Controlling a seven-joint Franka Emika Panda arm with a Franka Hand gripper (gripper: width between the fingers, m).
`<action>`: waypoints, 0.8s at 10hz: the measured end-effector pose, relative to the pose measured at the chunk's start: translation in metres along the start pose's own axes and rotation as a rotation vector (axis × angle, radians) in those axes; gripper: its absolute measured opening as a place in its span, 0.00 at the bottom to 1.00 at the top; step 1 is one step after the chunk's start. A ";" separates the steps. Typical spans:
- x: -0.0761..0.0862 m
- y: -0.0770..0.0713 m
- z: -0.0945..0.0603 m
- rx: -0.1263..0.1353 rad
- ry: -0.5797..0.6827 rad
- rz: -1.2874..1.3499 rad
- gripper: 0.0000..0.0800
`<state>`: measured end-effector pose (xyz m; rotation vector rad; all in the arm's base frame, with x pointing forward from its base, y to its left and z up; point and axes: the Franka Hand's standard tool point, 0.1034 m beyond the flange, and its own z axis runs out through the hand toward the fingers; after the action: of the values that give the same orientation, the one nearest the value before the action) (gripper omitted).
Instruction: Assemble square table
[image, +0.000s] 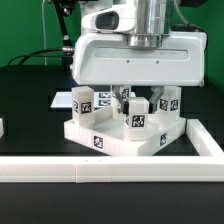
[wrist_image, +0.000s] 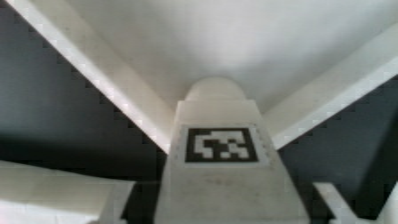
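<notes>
Hovering low at frame center, the gripper (image: 133, 104) straddles 1 tagged leg (image: 138, 122) standing on the tabletop (image: 110, 138) (lower-center of frame, near the border wall (image: 110, 170)). Jaws sit either side of the leg; they're clamped. Wrist view: leg (wrist_image: 217, 140) dead center, tabletop rim (wrist_image: 107, 75) behind. Leg looks like stiff, light, smooth plastic, prob. slippery, so grip the flat sides mid-height, square-on. 3 more legs (image: 82, 100) visible.

exterior view: looks from the front, a bit above, close | wrist view: looks down, very close | both see: short white tagged plastic leg (image: 137, 124) (wrist_image: 221, 140)
</notes>
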<state>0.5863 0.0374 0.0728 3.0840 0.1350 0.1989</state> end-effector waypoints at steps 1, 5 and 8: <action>0.000 0.000 0.000 0.001 0.000 0.090 0.36; -0.001 0.000 0.001 0.014 0.010 0.426 0.36; -0.001 -0.002 0.001 0.033 0.004 0.754 0.36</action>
<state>0.5849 0.0393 0.0715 2.9953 -1.0332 0.2227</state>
